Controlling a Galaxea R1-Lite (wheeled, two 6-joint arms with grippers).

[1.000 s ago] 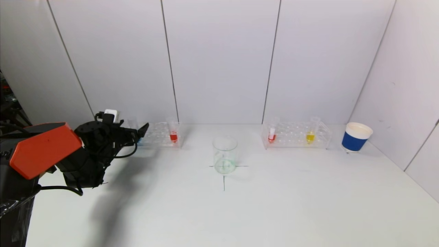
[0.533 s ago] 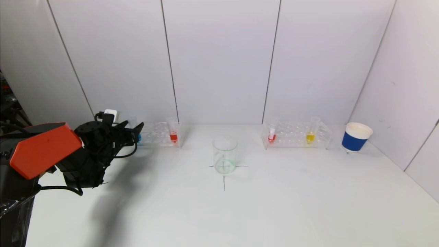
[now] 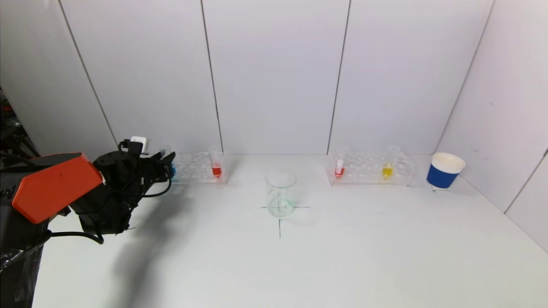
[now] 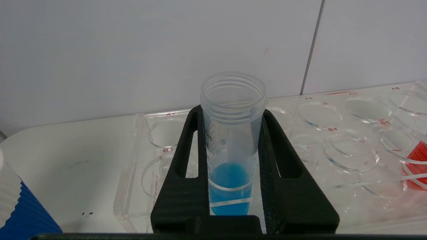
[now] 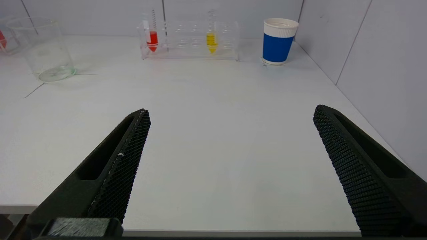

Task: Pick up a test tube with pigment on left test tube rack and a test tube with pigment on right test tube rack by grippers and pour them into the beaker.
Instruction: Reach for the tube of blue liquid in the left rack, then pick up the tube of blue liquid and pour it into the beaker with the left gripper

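My left gripper (image 3: 168, 164) (image 4: 232, 115) is shut on a clear test tube with blue pigment (image 4: 230, 186) (image 3: 172, 170), which stands in the left rack (image 3: 195, 169) (image 4: 337, 146) at its left end. A tube with red pigment (image 3: 216, 170) (image 4: 417, 163) stands at that rack's right end. The right rack (image 3: 368, 169) (image 5: 190, 40) holds a red tube (image 3: 339, 170) (image 5: 152, 39) and a yellow tube (image 3: 387, 170) (image 5: 211, 40). The empty glass beaker (image 3: 280, 193) (image 5: 43, 50) stands on a cross mark mid-table. My right gripper (image 5: 230, 116) hangs open at the table's near edge, out of the head view.
A blue and white paper cup (image 3: 444, 171) (image 5: 278, 41) stands right of the right rack by the side wall. Another blue cup (image 4: 23, 213) sits close beside my left gripper. White wall panels run behind both racks.
My left gripper's fingers have closed onto the blue test tube at the left rack's end. The arm itself has barely moved. The right gripper has stayed still.
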